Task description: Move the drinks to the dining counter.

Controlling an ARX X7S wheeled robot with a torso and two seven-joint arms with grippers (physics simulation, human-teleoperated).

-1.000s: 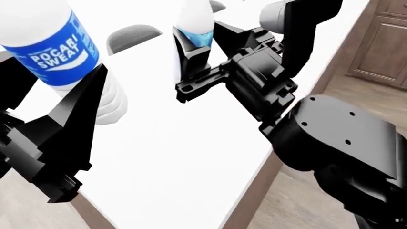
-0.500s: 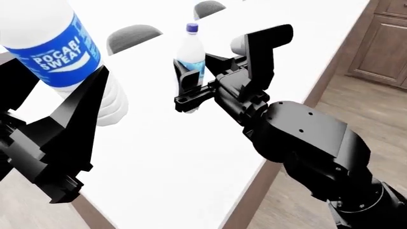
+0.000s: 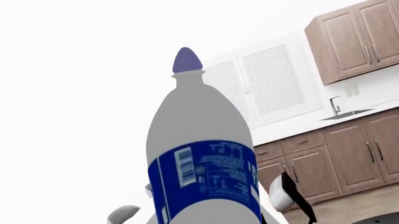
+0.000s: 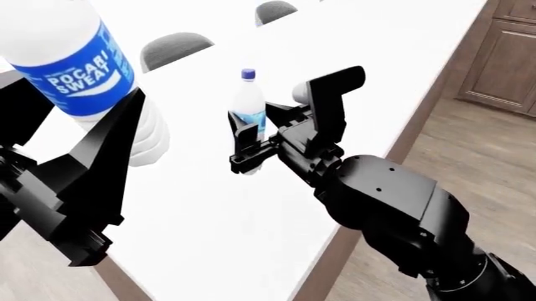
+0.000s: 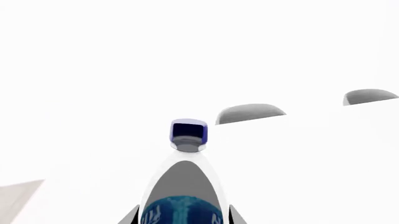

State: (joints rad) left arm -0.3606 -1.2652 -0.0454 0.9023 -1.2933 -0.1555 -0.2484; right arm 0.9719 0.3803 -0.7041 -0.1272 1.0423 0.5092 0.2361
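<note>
Dining counter (image 4: 251, 213) — slim bottle (image 4: 248, 106) upright, cap up — Pocari bottle (image 4: 71, 69) tilted.

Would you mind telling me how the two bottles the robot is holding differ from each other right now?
The Pocari Sweat bottle is much fatter and milky white; the slim bottle is narrow and clear. The Pocari Sweat bottle's label is deep blue with white lettering, while the slim bottle's is a small light-blue band. The left claw holds the Pocari Sweat bottle; the right claw holds the slim bottle. Both are capped and over the dining counter.

Dining counter (image 4: 251, 232) surface bare on all sides of the slim bottle (image 4: 248, 106). Two grey chairs (image 4: 172, 47) line its far-left edge; open floor (image 4: 469, 144) to the right.
</note>
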